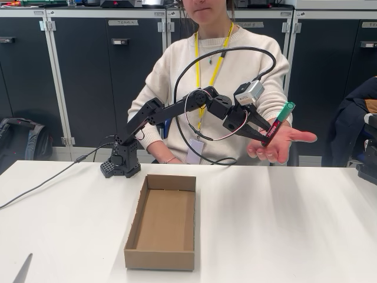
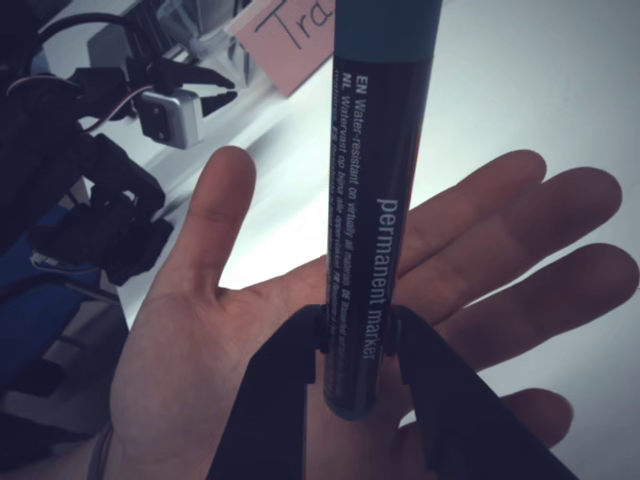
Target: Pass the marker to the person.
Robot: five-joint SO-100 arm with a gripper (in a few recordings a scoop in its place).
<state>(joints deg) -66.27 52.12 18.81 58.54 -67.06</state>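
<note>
So the tool (image 1: 266, 133) is pinching the permanent marker (image 1: 279, 122) near its lower end, right of center in the fixed view, green cap up, just above the person's (image 1: 213, 65) open hand (image 1: 277, 144). An open cardboard box (image 1: 163, 223) sits on the white surface (image 1: 283, 224).

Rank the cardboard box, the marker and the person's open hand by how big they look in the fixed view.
1. Cardboard box, clearly largest, though it also sits nearest the camera.
2. Person's open hand.
3. Marker, slimmest, held in the tool; its length looks close to the hand's.
</note>
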